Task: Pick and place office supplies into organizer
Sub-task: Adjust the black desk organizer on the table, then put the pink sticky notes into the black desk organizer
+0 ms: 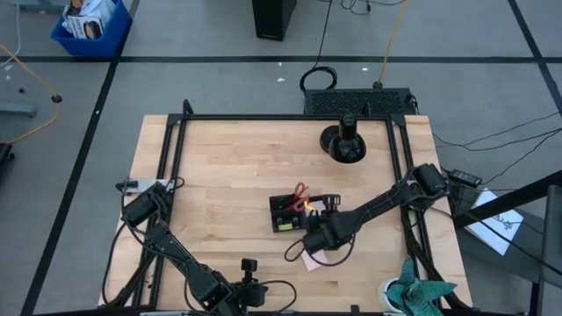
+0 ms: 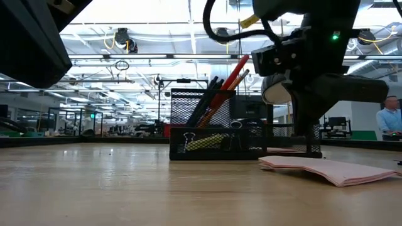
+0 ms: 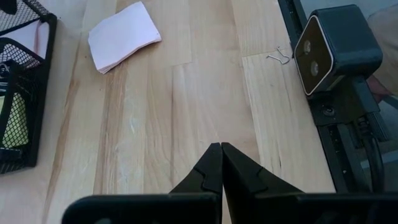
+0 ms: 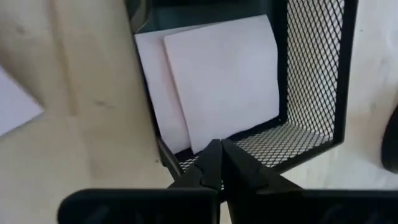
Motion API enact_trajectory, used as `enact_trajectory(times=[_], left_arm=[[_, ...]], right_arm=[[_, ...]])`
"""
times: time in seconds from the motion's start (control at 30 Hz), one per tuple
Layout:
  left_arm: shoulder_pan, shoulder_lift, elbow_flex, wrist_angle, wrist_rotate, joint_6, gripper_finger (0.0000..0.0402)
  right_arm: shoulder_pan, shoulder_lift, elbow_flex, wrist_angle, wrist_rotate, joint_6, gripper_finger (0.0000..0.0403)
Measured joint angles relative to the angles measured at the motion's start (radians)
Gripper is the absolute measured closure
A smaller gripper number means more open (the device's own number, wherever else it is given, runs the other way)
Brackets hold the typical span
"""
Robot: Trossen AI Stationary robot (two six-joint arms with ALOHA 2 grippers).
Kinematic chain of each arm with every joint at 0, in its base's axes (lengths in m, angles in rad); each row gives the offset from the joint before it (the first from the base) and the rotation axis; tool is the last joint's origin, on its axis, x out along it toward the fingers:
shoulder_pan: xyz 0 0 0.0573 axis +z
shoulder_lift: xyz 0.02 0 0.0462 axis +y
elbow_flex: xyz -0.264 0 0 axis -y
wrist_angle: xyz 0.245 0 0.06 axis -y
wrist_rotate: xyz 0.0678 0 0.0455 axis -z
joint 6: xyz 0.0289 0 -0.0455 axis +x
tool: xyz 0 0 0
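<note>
The black mesh organizer (image 1: 291,212) stands mid-table and holds red-handled scissors (image 1: 301,190), pencils and pens (image 2: 221,88) and a yellow piece (image 2: 204,142). My right gripper (image 4: 221,144) reaches from the table's right over the organizer's open compartment (image 4: 311,68), shut and empty above a pink sheet. A second pink sheet (image 4: 152,81) lies behind it in that compartment. A pink sticky-note pad (image 1: 312,259) lies flat on the table just near of the organizer (image 3: 18,81). My left gripper (image 3: 221,148) waits shut near the table's near edge, pointing toward the pad (image 3: 123,34). My right gripper holds nothing between the two fingertips; the front pink sheet (image 4: 217,81) lies loose below them. The sheet lies over the compartment's mesh floor (image 4: 267,138). One sheet or several, I cannot tell.
A round black stand with a post (image 1: 344,140) sits toward the far edge. A teal cloth (image 1: 421,294) hangs at the near right corner. A camera block (image 3: 336,53) is mounted at the near edge. Bare wood lies left of the organizer.
</note>
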Motion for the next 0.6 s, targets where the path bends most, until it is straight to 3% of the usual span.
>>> enact_trajectory(times=[0.4, 0.6], left_arm=[[0.0, 0.0, 0.0, 0.001, 0.0, 0.0, 0.0396], [0.0, 0.0, 0.0, 0.001, 0.0, 0.0, 0.0396]], right_arm=[[0.043, 0.0, 0.0, 0.055, -0.001, 0.038, 0.0402], [0.052, -0.016, 0.003, 0.053, 0.122, 0.028, 0.0382]])
